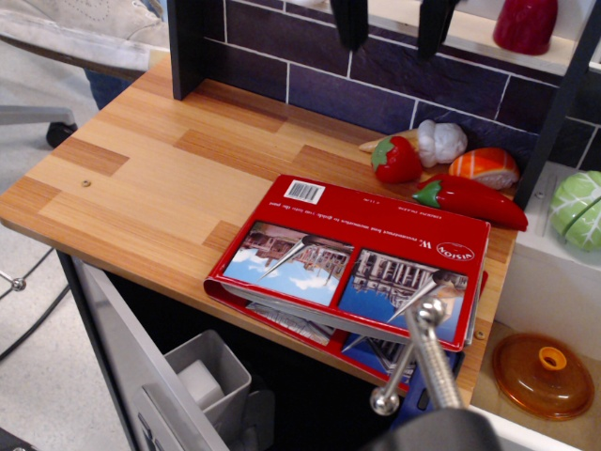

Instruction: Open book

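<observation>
Book (362,254) is not the biggest thing I see; that is the wooden counter (141,178), which runs from the dark tiled wall (376,85) to the near edge. The red cover lies face up on the counter's near right part, its front edge hanging over the rim, and it sits slightly raised over the white pages beneath, barcode toward the wall. My gripper (392,30) hangs high at the top of the view, above and well apart from the book; the two dark fingers (349,21) stand apart with nothing between them. Behind the book, against the wall, lie a red pepper (470,199), a piece of salmon sushi (485,167), a strawberry (396,160) and a garlic bulb (439,141).
</observation>
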Motion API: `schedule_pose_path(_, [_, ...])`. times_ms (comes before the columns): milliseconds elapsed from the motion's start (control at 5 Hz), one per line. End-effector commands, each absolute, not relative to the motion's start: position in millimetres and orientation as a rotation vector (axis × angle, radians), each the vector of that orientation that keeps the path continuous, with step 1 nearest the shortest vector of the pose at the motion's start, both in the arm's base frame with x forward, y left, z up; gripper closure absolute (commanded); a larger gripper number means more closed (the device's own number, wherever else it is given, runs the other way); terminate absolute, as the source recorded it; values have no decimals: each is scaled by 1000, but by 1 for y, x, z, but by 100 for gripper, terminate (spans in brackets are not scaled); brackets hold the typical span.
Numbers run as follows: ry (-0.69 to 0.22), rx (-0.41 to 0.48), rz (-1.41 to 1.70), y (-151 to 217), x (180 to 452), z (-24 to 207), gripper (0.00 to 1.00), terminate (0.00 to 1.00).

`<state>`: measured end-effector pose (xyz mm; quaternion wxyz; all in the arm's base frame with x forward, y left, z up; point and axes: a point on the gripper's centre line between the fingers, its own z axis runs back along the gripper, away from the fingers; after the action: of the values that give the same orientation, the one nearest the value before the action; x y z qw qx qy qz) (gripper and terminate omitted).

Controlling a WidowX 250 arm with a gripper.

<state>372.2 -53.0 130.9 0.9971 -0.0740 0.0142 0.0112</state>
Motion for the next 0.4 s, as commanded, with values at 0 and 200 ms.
schedule_pose_path(0, [-9,-53,10,-101,347,135,0,0])
schedule_pose_path(200, [-47,22,80,-124,346,126,0,0])
